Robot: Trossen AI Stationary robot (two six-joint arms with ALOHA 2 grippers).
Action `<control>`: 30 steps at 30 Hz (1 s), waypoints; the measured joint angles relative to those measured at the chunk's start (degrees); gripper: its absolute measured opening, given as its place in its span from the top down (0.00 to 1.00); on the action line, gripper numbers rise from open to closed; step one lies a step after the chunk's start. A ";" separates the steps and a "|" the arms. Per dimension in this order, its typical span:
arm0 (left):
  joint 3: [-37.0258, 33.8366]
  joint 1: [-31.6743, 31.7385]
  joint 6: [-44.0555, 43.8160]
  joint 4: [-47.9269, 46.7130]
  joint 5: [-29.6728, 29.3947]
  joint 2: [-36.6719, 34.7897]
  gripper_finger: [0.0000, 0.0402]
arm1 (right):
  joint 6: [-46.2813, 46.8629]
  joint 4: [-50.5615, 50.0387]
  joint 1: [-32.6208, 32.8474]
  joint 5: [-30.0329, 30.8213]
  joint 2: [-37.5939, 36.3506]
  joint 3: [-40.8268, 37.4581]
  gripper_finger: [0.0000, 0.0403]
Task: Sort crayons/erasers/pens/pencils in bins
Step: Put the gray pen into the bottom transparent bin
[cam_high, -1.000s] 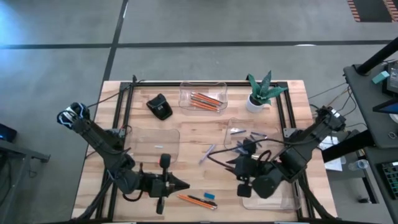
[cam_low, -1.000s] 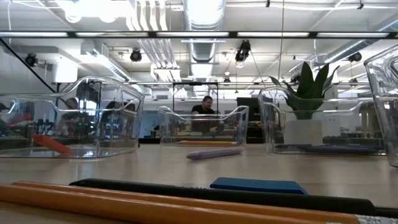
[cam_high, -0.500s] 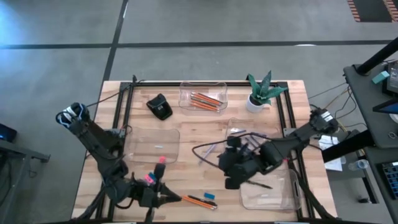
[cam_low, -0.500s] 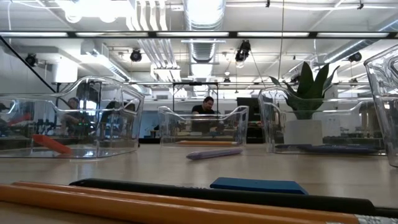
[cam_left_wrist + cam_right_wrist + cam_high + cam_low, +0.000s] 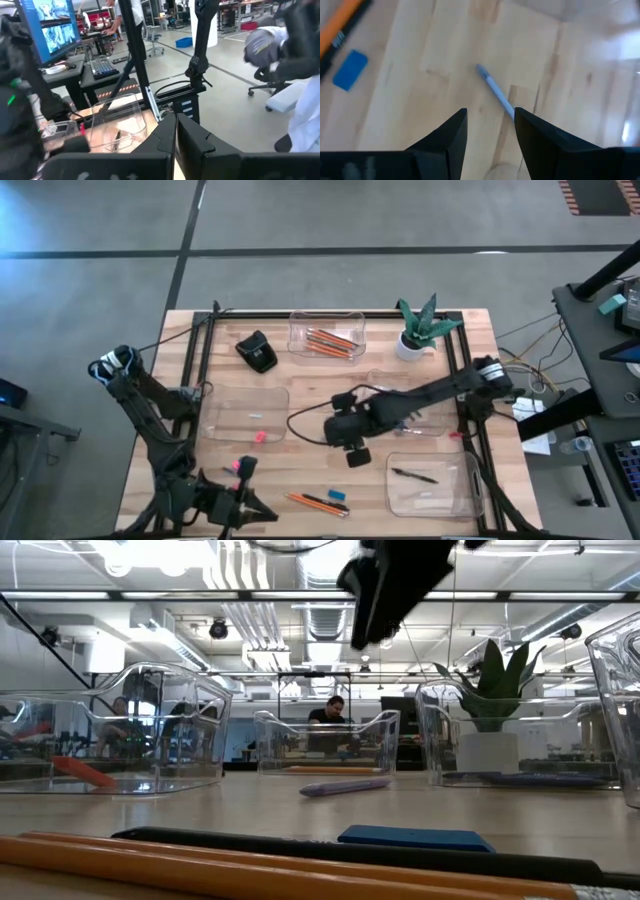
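My right gripper [image 5: 350, 446] hangs open over the middle of the table, its fingers pointing steeply down. In the right wrist view it [image 5: 490, 114] stands above a pale blue slim stick [image 5: 496, 94] that lies flat on the wood, clear of the fingers. The low view shows the gripper [image 5: 385, 590] well above that stick [image 5: 345, 785]. My left gripper [image 5: 262, 512] waits shut at the table's near left, pointing level, with nothing in it [image 5: 176, 120]. Two orange pencils and a black pen [image 5: 315, 502] lie side by side near the front edge, beside a blue eraser [image 5: 337, 495].
Four clear bins stand on the table. The far one [image 5: 327, 352] holds orange pencils, the left one [image 5: 220, 412] a pink eraser [image 5: 258, 436], and the near right one [image 5: 450, 498] a black pen [image 5: 413, 475]. The fourth [image 5: 425, 420] stands right of centre. A black object [image 5: 258, 352] and a potted plant [image 5: 415, 330] stand at the back.
My right gripper has swung from over the near right bin toward the table's left and come down over the pale blue stick, rolling its wrist as it went. The black pen now shows lying in that bin. My left gripper has swung toward the near edge, still shut.
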 joint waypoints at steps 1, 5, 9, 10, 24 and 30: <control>0.00 -0.26 -0.03 0.00 0.00 0.00 1.00 | -1.85 0.02 -0.90 -1.63 0.82 0.00 0.61; -0.02 -1.10 -0.07 -0.02 0.00 0.00 1.00 | -7.85 1.83 -3.87 -8.60 4.95 -0.02 0.61; -0.02 -1.59 -0.07 -0.07 -0.02 0.00 1.00 | -12.93 2.91 -5.94 -9.26 9.17 -0.02 0.62; -0.02 -1.61 -0.07 -0.08 -0.02 -0.02 1.00 | -13.69 2.92 -6.41 -9.31 10.16 -0.02 0.62; -0.22 -1.77 0.13 -3.15 -0.08 -0.04 1.00 | -16.88 3.73 -10.66 -10.48 17.04 0.08 0.64; -0.26 -1.77 0.15 -3.13 -0.09 -0.04 1.00 | -14.55 3.99 -10.90 -9.89 18.61 0.20 0.79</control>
